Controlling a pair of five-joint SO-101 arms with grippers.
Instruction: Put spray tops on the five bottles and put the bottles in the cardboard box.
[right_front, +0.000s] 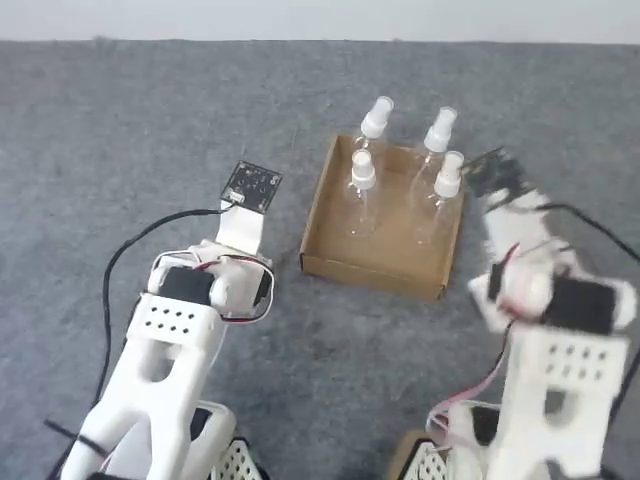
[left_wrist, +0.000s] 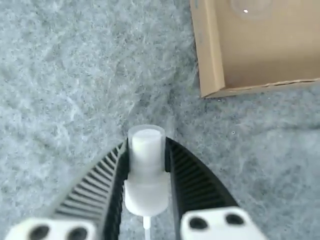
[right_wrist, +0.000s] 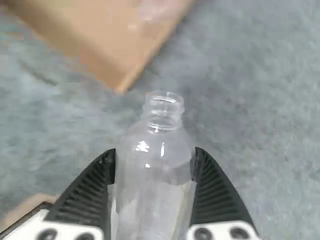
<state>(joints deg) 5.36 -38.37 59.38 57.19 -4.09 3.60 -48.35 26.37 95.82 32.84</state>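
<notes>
White plastic spray top (left_wrist: 146, 172) sits pinched in the left gripper (left_wrist: 146, 145), head outward along the jaws; right gripper (right_wrist: 154, 155) clamps the clear uncapped bottle (right_wrist: 162, 120), neck pointing forward toward the brown cardboard box (right_front: 370, 268).

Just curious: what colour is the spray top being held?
The spray top is white, seen best in the left wrist view.

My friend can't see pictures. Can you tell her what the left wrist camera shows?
The left gripper is shut on a white spray top that has a thin tube. Past it are grey carpet and one corner of the cardboard box.
</notes>
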